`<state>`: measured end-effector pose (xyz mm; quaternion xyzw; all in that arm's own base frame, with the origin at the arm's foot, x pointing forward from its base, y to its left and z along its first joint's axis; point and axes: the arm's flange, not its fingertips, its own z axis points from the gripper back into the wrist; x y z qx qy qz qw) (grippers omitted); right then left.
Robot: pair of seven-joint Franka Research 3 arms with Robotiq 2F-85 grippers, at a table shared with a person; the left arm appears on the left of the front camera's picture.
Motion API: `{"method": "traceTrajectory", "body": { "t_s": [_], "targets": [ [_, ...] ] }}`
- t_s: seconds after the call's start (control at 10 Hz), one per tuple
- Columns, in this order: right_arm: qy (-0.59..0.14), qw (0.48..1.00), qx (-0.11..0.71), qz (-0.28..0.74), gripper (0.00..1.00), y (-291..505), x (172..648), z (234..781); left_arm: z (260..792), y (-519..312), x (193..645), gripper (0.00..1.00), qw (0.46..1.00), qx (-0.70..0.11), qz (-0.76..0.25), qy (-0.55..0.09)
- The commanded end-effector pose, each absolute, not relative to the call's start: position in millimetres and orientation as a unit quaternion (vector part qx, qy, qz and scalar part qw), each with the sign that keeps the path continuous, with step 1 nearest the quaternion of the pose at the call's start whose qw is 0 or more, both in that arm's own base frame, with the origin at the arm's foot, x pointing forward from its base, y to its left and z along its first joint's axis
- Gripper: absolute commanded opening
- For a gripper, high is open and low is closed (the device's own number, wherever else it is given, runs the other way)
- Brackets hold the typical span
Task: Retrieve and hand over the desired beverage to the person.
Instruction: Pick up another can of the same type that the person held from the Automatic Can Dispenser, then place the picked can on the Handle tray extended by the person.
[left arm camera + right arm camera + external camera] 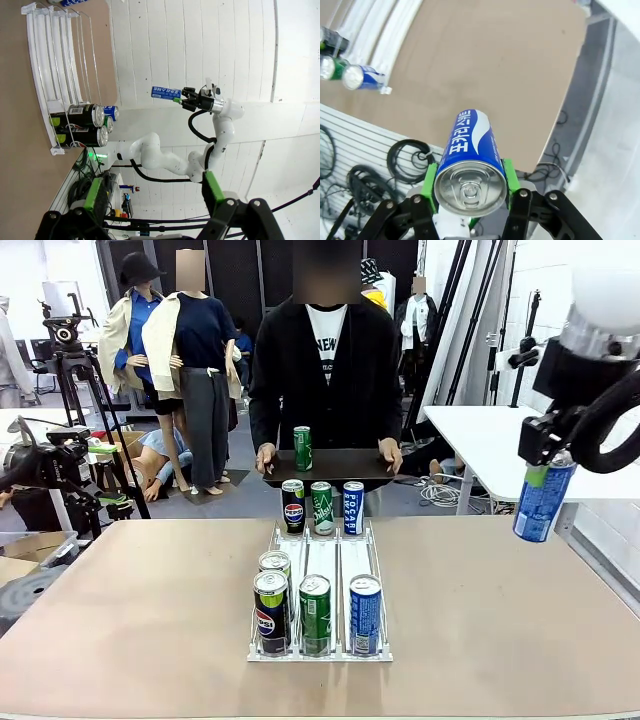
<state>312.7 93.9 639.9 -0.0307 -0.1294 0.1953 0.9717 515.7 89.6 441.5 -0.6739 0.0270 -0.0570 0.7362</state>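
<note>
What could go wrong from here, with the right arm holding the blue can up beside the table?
1. The right gripper holds the blue aluminium can by its top end only, high off the table's right side; a slip would drop it past the edge.
2. The person's dark tray already carries an upright green can; setting the blue one down could topple it.
3. The swing across might clip the cans standing in the white wire rack.

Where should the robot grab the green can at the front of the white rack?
Probably around the upper part of the green can, coming straight down from above. It stands upright, with the Pepsi can and the blue can close on both sides, so the jaws fit best front to back.
</note>
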Motion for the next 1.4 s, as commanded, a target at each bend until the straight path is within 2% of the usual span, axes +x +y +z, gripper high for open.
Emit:
{"method": "traceTrajectory", "body": {
  "t_s": [0.0, 0.3, 0.4, 1.3],
  "targets": [
    [-0.145, 0.967, -0.055, 0.2, 0.0, 90, 304, 655, 443, 90, 516, 1.0, 0.74, -0.67, -0.057, 0.025],
    [-0.145, 0.964, -0.033, 0.219, 0.0, 76, 324, 651, 443, 90, 516, 1.0, 0.74, -0.67, -0.057, 0.025],
    [-0.146, 0.969, -0.032, 0.198, 0.0, 90, 303, 654, 443, 90, 516, 1.0, 0.74, -0.67, -0.057, 0.025],
    [-0.146, 0.969, -0.032, 0.198, 0.0, 90, 303, 654, 443, 90, 516, 1.0, 0.74, -0.67, -0.057, 0.025]
  ]
}}
